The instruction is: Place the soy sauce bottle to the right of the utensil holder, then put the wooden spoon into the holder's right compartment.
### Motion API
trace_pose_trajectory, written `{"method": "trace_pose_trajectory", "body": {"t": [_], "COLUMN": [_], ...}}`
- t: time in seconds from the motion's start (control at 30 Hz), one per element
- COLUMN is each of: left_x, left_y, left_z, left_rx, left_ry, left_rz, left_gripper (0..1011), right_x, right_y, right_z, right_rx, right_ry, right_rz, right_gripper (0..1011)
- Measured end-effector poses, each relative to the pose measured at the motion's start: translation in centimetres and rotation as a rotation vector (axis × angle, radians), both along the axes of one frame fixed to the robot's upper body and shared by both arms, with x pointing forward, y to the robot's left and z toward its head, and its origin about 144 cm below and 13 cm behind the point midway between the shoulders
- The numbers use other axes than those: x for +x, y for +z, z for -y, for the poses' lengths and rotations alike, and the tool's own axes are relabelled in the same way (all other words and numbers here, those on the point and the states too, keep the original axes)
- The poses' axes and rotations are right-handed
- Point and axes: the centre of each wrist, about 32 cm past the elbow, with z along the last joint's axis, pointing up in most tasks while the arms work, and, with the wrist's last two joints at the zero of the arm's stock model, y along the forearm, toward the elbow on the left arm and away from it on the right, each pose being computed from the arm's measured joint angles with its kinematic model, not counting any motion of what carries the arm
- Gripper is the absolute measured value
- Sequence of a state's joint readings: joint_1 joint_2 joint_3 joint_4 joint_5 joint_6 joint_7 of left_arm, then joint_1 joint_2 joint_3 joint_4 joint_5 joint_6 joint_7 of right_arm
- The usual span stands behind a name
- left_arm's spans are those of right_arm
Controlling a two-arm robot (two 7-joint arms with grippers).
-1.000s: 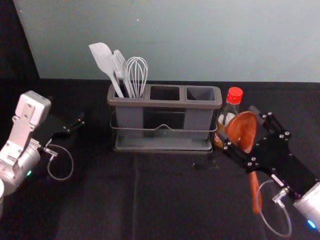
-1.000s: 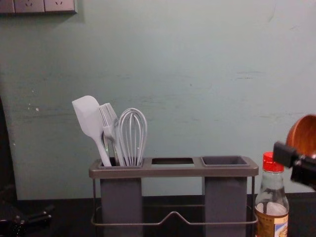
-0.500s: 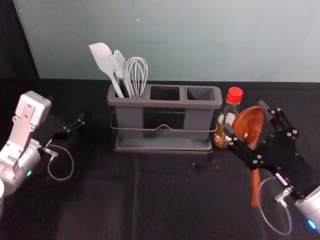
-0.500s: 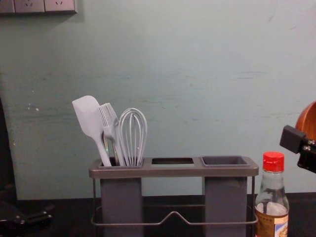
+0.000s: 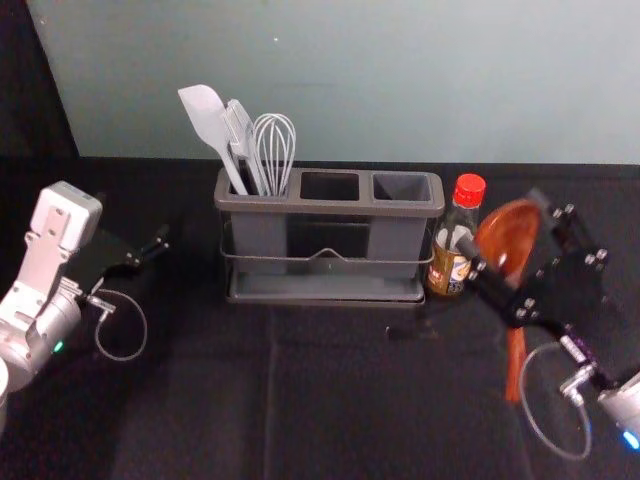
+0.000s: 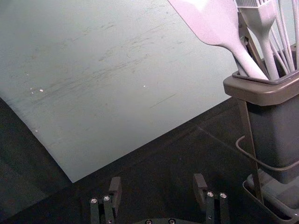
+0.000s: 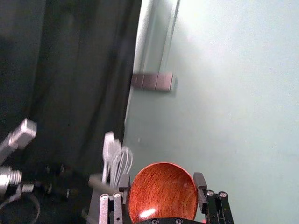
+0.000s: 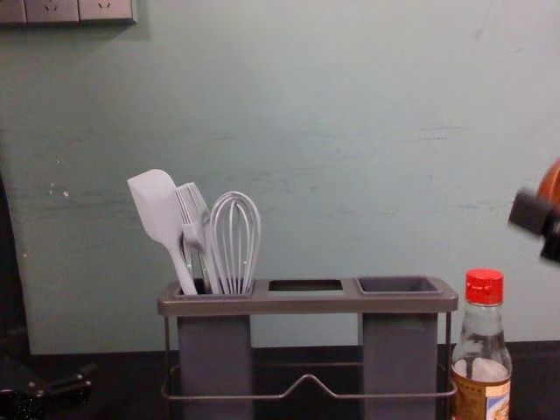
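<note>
Wooden spoon (image 5: 510, 238) hangs clamped in the right claw (image 5: 501, 219). Left claw (image 5: 152, 251) is parked wide, left of the holder (image 5: 330, 208).

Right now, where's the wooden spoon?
On the head view's right side, the wooden spoon is held bowl-up in the right hand, just right of the soy sauce bottle.

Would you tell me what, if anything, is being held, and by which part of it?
The right gripper holds the wooden spoon by its bowl, fingers on either side; the left gripper is empty.
</note>
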State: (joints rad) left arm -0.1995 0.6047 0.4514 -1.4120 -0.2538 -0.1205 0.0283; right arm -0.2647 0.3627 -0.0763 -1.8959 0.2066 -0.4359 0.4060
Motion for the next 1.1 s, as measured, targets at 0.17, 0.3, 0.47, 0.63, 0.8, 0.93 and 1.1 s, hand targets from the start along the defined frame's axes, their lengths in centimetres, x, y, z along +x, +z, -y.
{"method": "trace_pose_trajectory", "body": {"t": [0.17, 0.3, 0.47, 0.63, 0.8, 0.93, 1.1], "left_x": [0.0, 0.0, 0.0, 0.0, 0.0, 0.0, 0.0], "left_y": [0.0, 0.0, 0.0, 0.0, 0.0, 0.0, 0.0], "left_z": [0.0, 0.0, 0.0, 0.0, 0.0, 0.0, 0.0], "left_rx": [0.0, 0.0, 0.0, 0.0, 0.0, 0.0, 0.0], "left_ry": [0.0, 0.0, 0.0, 0.0, 0.0, 0.0, 0.0], "left_rz": [0.0, 0.0, 0.0, 0.0, 0.0, 0.0, 0.0], "left_gripper": [1005, 1005, 1005, 1005, 1005, 1005, 1005], "right_x": [1.5, 3.9, 6.2, 8.5, 10.6, 12.5, 14.3], "right_y": [1.3, 2.4, 3.0, 3.3, 3.7, 4.3, 4.7], "right_z": [0.3, 0.1, -0.3, -0.8, -1.4, -2.1, -2.7], "right_rx": [0.057, 0.077, 0.086, 0.081, 0.071, 0.061, 0.054], "right_ry": [0.037, 0.088, 0.137, 0.176, 0.197, 0.202, 0.201], "right_rz": [0.085, 0.127, 0.132, 0.137, 0.165, 0.197, 0.225], "right_gripper": [839, 839, 839, 839, 839, 839, 839]}}
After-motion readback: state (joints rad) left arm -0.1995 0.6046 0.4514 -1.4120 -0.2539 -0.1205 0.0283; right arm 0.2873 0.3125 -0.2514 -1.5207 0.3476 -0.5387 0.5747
